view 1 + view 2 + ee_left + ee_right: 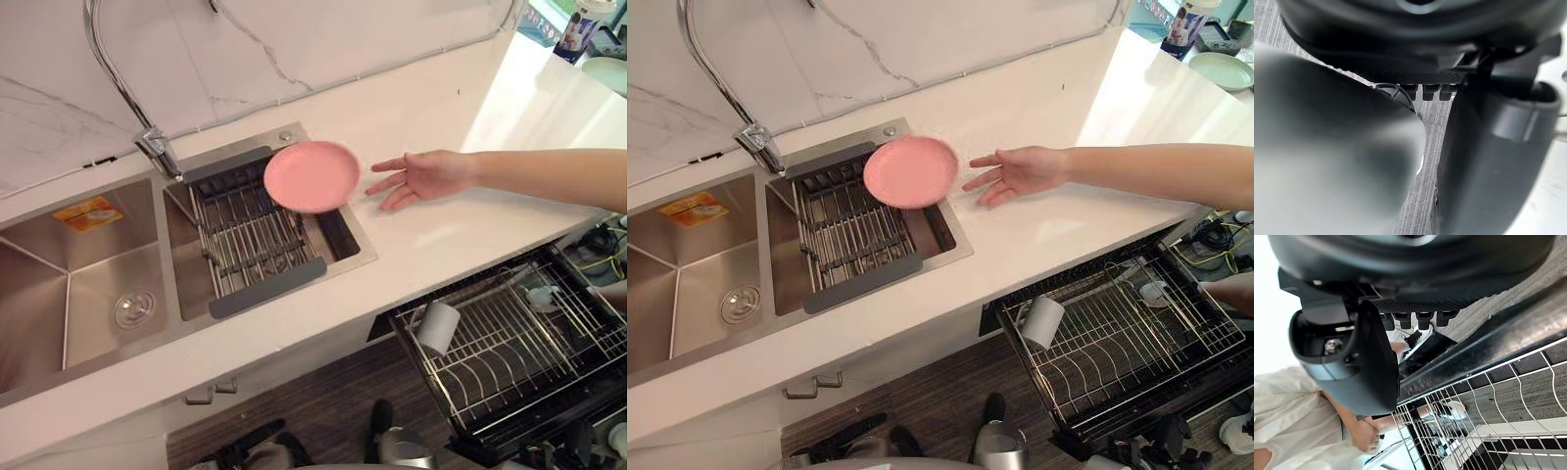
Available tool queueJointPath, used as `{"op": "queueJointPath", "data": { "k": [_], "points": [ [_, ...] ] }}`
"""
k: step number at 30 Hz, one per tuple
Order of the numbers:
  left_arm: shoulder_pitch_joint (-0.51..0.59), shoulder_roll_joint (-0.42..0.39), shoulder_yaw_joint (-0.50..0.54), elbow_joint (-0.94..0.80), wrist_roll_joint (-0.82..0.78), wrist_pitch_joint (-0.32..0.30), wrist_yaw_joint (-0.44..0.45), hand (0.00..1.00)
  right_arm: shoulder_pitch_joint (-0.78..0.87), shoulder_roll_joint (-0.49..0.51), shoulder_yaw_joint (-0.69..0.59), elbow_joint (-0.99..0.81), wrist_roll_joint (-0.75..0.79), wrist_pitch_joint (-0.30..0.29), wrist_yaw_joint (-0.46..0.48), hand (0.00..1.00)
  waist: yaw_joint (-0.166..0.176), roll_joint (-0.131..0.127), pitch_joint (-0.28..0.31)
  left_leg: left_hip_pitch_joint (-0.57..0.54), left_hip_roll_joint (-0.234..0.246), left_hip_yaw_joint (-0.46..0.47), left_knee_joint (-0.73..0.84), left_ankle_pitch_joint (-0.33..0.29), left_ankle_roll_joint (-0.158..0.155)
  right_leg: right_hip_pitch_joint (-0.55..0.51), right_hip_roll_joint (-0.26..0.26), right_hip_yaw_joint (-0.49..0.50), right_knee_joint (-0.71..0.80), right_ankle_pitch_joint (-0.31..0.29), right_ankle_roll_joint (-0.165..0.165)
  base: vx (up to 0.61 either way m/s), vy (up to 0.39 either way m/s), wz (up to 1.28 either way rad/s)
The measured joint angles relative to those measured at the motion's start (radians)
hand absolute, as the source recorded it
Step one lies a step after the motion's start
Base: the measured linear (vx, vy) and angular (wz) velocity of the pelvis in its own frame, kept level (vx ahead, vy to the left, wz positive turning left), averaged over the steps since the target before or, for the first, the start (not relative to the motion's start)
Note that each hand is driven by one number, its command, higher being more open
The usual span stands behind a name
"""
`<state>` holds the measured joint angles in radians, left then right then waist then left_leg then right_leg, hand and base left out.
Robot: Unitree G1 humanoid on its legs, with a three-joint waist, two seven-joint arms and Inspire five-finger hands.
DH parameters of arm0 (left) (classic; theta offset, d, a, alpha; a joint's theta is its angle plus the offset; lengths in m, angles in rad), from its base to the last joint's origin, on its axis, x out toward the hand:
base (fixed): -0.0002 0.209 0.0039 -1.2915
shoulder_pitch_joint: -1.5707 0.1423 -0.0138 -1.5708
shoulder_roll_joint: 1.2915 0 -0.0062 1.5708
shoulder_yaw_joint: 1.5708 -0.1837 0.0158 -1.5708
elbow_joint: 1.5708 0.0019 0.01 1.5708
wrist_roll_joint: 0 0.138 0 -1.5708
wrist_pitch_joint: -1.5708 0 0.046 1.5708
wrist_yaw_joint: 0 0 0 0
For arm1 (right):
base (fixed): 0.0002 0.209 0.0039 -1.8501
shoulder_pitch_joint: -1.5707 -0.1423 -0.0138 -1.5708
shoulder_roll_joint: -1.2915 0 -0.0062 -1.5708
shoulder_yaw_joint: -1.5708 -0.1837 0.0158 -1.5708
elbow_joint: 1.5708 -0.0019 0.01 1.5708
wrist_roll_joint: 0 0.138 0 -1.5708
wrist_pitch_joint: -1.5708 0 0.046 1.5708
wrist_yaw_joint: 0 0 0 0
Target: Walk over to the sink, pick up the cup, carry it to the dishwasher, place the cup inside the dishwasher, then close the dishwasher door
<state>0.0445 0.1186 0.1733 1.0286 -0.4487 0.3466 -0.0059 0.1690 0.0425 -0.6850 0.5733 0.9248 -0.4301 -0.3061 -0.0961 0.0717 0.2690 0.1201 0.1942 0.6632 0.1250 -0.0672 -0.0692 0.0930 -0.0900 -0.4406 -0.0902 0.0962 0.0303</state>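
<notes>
White countertop (441, 245), steel sink (59, 269), marble wall (343, 29), open dishwasher (509, 362)

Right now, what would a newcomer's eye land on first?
A pink plate over the rear corner of the sink's wire rack, a person's open hand stretched toward it across the white counter. Lower right, the dishwasher rack stands pulled out with a pale cup lying on its side at its left end.

Counts: 1 sink (98, 284) with 2 basins, 1 tap (122, 88), 1 drain rack (250, 240), 1 pink plate (312, 176), 1 person's hand (426, 176), 1 white cup (437, 326), 1 dishwasher rack (509, 343), 1 green plate (1221, 69), 1 bottle (1181, 27).
</notes>
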Motion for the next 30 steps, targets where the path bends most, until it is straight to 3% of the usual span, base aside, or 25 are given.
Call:
{"op": "queueJointPath", "data": {
  "k": [5,10,18,25,30],
  "points": [
    [0.001,0.007,0.022,-0.001,0.022,0.040,-0.008,1.00,-0.001,0.002,-0.007,-0.038,0.074,0.051,-0.003,1.00,0.001,-0.017,-0.011,-0.002,-0.002,-0.002,-0.005,0.000,0.001,-0.002,-0.001,0.002,-0.001,-0.004,0.006,-0.04,0.051,0.01],
    [-0.010,0.006,0.014,-0.001,0.100,0.046,-0.031,1.00,0.030,0.027,0.000,-0.232,-0.008,0.132,-0.069,1.00,-0.001,-0.021,-0.017,-0.011,-0.001,0.015,-0.005,-0.017,0.004,-0.026,0.002,0.027,-0.001,-0.003,0.005,-0.04,0.048,-0.12],
    [-0.022,0.023,-0.032,0.007,0.155,0.051,-0.040,1.00,0.112,0.021,0.024,-0.674,-0.134,0.276,0.076,1.00,-0.031,-0.034,-0.019,-0.016,0.008,0.071,0.021,-0.025,0.014,-0.062,0.011,0.088,0.000,0.019,-0.003,0.01,0.040,-0.24],
    [-0.016,0.038,-0.065,0.008,0.157,0.019,-0.043,1.00,0.075,-0.029,0.015,-0.925,-0.144,0.318,0.094,1.00,-0.033,-0.054,-0.025,-0.018,0.029,0.091,0.081,-0.070,0.012,-0.059,0.016,0.118,0.005,0.024,0.005,-0.01,0.070,-0.11],
    [0.002,0.056,-0.063,0.007,0.152,0.000,-0.043,1.00,0.049,-0.071,0.016,-1.095,-0.174,0.320,0.205,1.00,-0.041,-0.082,-0.044,-0.017,0.025,0.104,0.095,-0.090,0.016,-0.061,0.012,0.130,0.000,0.031,0.016,-0.06,0.077,-0.08]
  ]
}}
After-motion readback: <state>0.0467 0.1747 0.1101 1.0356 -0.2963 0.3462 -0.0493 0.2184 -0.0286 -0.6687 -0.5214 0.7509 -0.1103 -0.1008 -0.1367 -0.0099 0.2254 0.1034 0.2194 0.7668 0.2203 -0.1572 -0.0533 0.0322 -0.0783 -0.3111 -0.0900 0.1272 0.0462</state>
